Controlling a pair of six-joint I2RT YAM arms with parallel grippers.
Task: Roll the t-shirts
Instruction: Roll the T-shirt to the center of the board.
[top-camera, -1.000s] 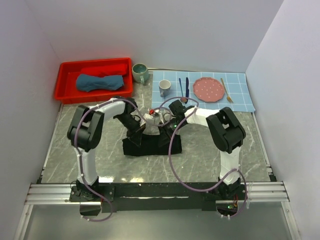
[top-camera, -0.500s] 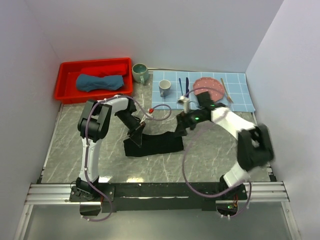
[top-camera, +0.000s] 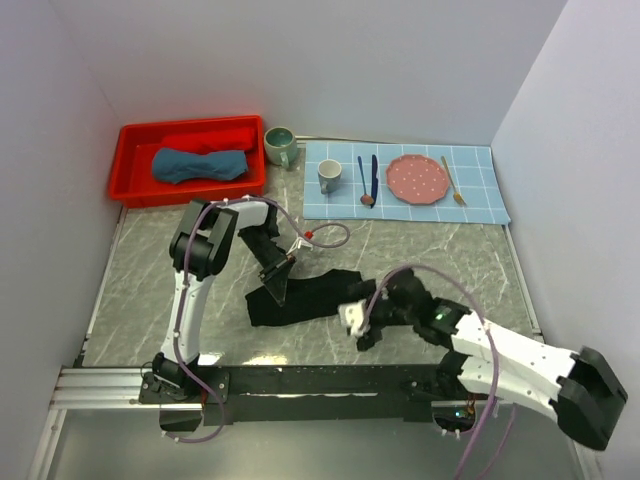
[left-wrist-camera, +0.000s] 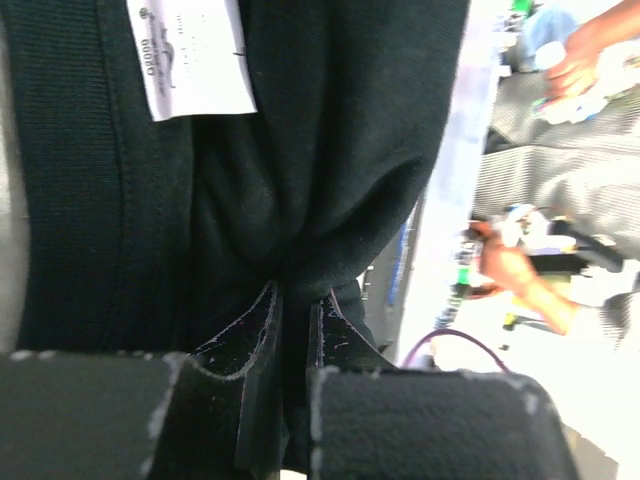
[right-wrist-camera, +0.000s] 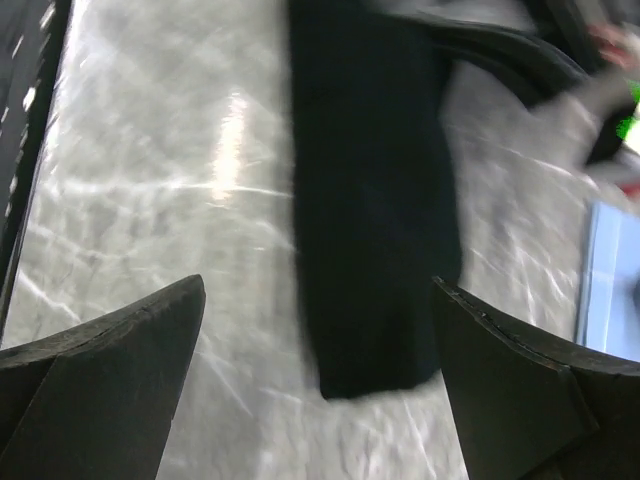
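Observation:
The black t-shirt (top-camera: 310, 295) lies as a long folded strip on the marble table. My left gripper (top-camera: 278, 280) is shut on its left end. In the left wrist view the two fingers (left-wrist-camera: 255, 335) pinch a bunch of black cloth (left-wrist-camera: 330, 150) below a white label (left-wrist-camera: 190, 55). My right gripper (top-camera: 362, 325) is open, low and just off the strip's right end. In the right wrist view the strip's end (right-wrist-camera: 370, 200) lies between and beyond the wide-apart fingers (right-wrist-camera: 110, 370), untouched. The teal-blue t-shirt (top-camera: 200, 163) lies in the red bin (top-camera: 135, 188).
A green mug (top-camera: 280, 145) stands beside the bin. On the light-blue checked placemat (top-camera: 480, 205) at the back right are a white mug (top-camera: 329, 176), a pink plate (top-camera: 414, 178) and cutlery (top-camera: 370, 180). White walls close in the left, back and right.
My right gripper let go of the black t-shirt, opened wide and swung back to the near right. The shirt now lies slightly tilted. My left gripper keeps its hold.

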